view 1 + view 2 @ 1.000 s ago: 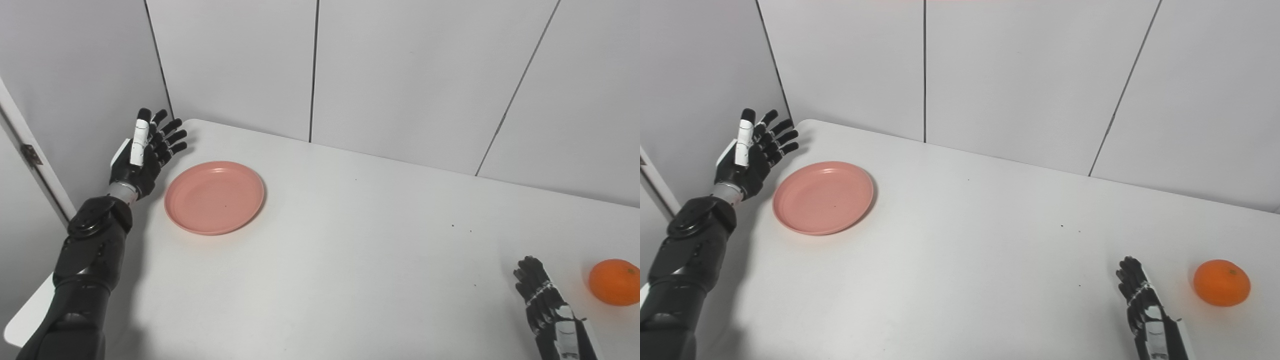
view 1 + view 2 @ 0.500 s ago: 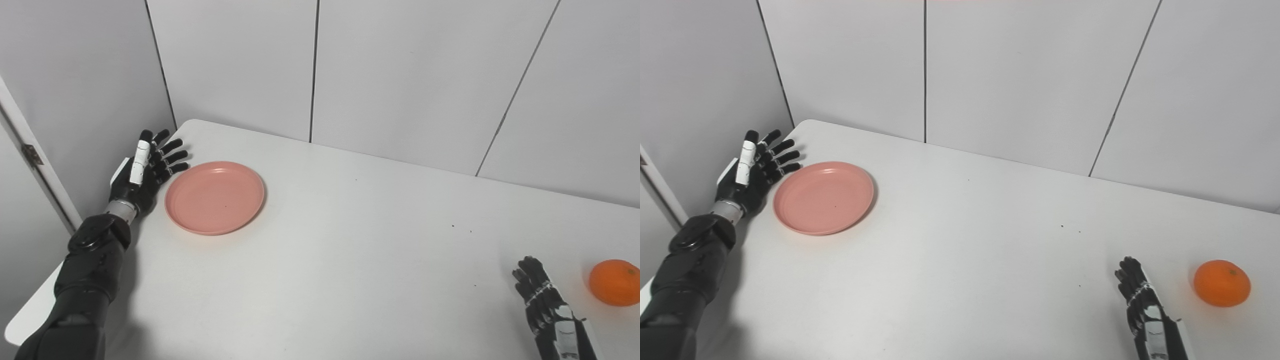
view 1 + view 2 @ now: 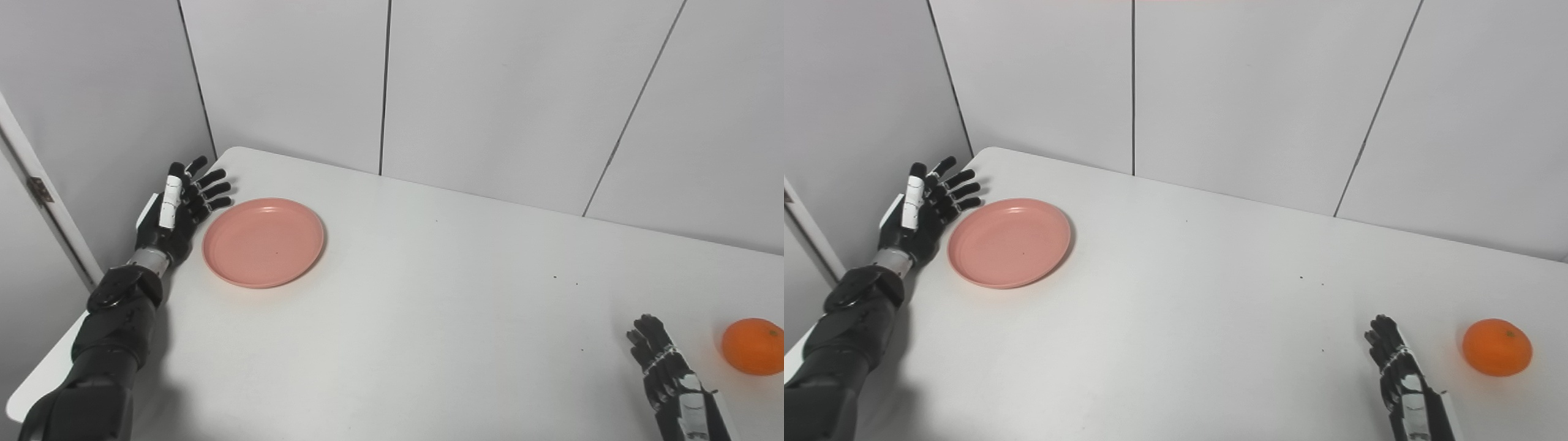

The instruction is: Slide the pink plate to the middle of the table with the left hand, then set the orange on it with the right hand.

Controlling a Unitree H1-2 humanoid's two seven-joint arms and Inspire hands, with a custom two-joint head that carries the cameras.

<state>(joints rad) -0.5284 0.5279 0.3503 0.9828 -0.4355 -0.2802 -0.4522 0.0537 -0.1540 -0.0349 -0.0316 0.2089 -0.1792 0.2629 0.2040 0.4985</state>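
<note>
Across nearly the whole picture spreads the white table (image 3: 429, 318), set into a corner of pale grey wall panels (image 3: 502, 92). On its far left part, close to the left edge and near the back corner, lies the pink plate (image 3: 263, 242), flat with its hollow facing up. It is round, so no long axis can be told, and nothing lies in it.

Just beside the plate's left rim is the left hand (image 3: 174, 211), its black arm (image 3: 104, 343) coming up from the bottom left along the table's left edge. The hand is spread wide, with the fingers (image 3: 211, 191) fanned apart and pointing up and to the right toward the table's back corner, the palm turned toward the plate. It holds nothing. The lowest fingertip is very near the plate's upper left rim; whether it touches cannot be told.

At the bottom right the right hand (image 3: 1399, 380) rests low at the table's near edge, fingers pointing away from the robot and lying close together, a little curled. It grips nothing; how far it is opened cannot be told from here.

Just to its right, apart from it, sits the orange (image 3: 1497, 346) on the table near the right edge, its small stem mark turned up and to the right. It is well apart from the plate.
</note>
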